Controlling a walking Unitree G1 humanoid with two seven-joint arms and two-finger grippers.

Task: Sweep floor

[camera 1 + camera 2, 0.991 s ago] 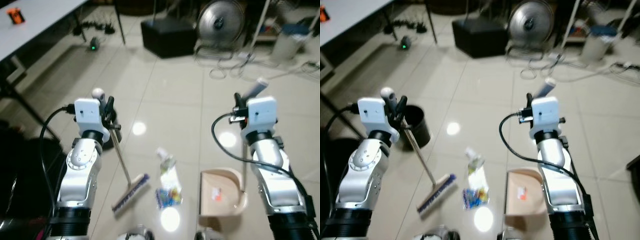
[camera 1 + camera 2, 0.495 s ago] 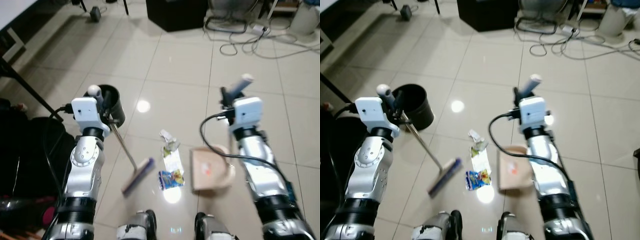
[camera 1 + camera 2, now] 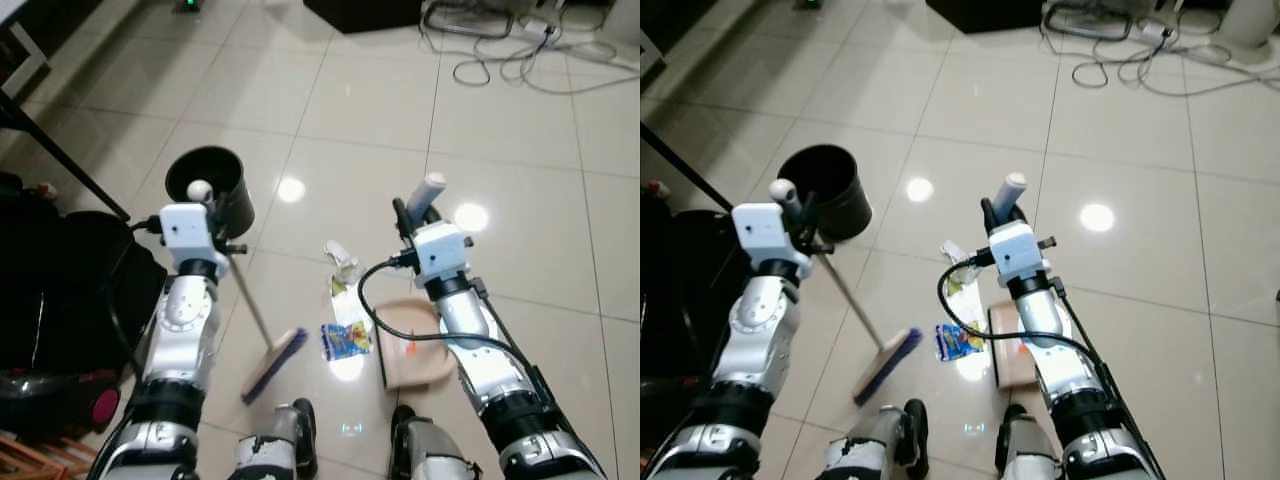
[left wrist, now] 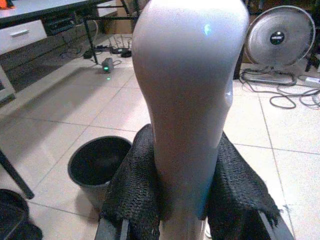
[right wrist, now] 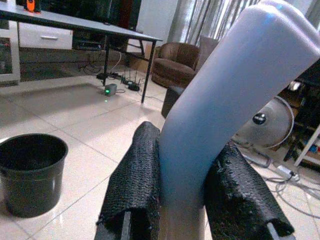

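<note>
Holding broom (image 3: 268,362) in left gripper (image 4: 187,200), dustpan (image 3: 415,352) in right gripper (image 5: 182,205), fingers clamped on handles; you're keeping wrappers (image 3: 344,338) lower centre, between brush and pan.

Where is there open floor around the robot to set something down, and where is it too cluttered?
Bare tile lies ahead of the trash, between the black bin and the cables, and to the right of the dustpan. It is crowded between the broom in the left gripper and the dustpan in the right gripper, and by the robot's feet.
</note>
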